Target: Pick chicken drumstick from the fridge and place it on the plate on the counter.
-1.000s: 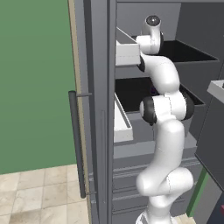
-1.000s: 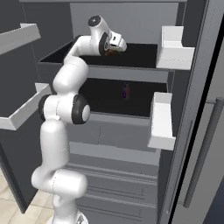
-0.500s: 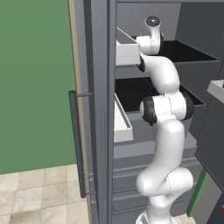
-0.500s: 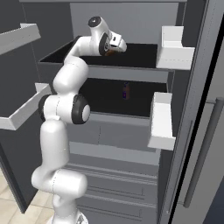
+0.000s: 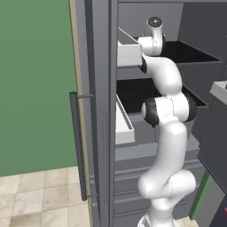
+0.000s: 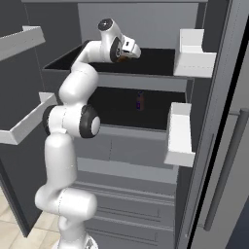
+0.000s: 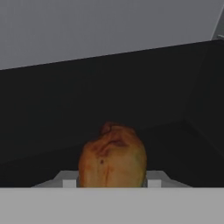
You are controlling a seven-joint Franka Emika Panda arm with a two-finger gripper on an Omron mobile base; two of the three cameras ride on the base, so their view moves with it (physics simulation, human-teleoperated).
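The chicken drumstick (image 7: pixel 112 157), an orange-brown lump, lies on the dark upper shelf of the open fridge (image 6: pixel 146 80). My gripper (image 7: pixel 112 181) reaches into that shelf, and its two pale fingertips (image 7: pixel 70 180) press against the drumstick's left and right sides. From the right base view the gripper (image 6: pixel 131 49) is seen low over the shelf, with a sliver of the drumstick (image 6: pixel 126 58) showing orange under it. The plate and the counter are out of view.
A tiny purple item (image 6: pixel 140 100) stands on the shelf below. White door bins (image 6: pixel 181 127) jut out on the right door, and two more (image 5: pixel 123 119) on the left door. A dark bar handle (image 5: pixel 78 146) runs down the left door.
The fingers have come together onto the drumstick's sides. The arm has stayed where it was.
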